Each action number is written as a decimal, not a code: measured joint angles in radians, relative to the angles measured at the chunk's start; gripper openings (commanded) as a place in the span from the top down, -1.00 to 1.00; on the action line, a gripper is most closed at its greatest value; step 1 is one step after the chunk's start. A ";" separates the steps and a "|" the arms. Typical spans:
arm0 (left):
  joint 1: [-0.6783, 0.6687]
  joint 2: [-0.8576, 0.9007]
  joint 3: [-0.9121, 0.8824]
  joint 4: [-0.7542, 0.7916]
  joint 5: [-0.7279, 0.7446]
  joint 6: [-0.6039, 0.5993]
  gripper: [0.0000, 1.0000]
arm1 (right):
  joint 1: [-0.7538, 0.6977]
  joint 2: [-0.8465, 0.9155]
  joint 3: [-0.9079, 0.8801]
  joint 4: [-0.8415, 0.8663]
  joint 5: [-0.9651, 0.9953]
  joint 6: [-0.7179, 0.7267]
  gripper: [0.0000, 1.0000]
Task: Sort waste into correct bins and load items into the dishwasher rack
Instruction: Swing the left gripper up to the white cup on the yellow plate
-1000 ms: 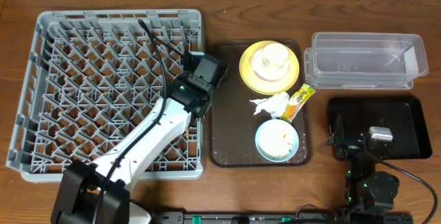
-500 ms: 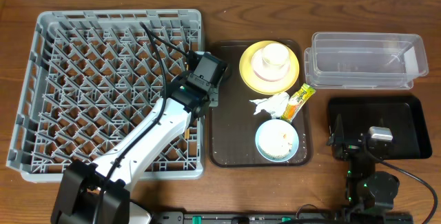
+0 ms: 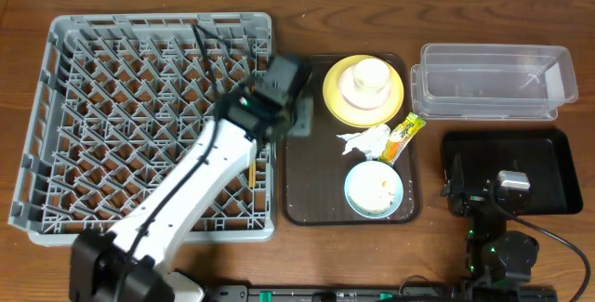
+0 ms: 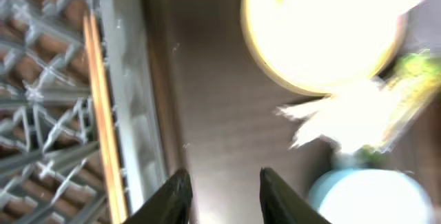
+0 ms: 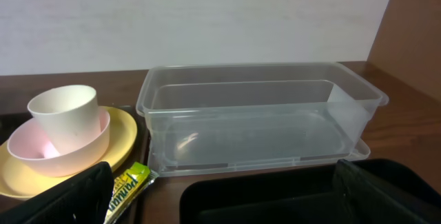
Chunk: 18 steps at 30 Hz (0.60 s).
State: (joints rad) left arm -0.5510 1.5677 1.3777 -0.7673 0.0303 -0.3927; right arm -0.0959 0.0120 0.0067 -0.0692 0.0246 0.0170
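Yellow plate (image 3: 332, 93) lay ahead and right of your left gripper (image 4: 222, 176), whose fingers (image 4: 172, 195) stood apart, empty, over the brown tray (image 3: 307, 181).

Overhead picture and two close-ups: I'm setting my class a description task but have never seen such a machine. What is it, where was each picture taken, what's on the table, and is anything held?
These are two robot arms, each ending in a two-finger gripper. One picture looks down from above; the other two come from cameras on the wrists. On the table: a grey rack with chopsticks in it, a brown tray bearing a yellow plate, cup, blue bowl, napkin and wrapper, a clear container and a black tray. The left gripper, over the brown tray, and the right gripper are both open and empty.
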 measured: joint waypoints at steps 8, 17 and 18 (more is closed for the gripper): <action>-0.013 0.129 0.559 -0.238 0.103 0.002 0.28 | 0.000 0.000 0.000 0.000 0.000 0.000 -0.98; -0.116 0.465 0.744 -0.179 0.125 0.016 0.35 | 0.000 0.000 0.000 0.000 0.000 0.000 -0.99; -0.130 0.503 0.744 -0.162 0.125 0.018 0.35 | 0.000 0.000 0.000 0.000 0.000 0.000 -0.99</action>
State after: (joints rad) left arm -0.6807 2.0705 2.1220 -0.9291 0.1551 -0.3748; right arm -0.0959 0.0120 0.0067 -0.0696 0.0246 0.0170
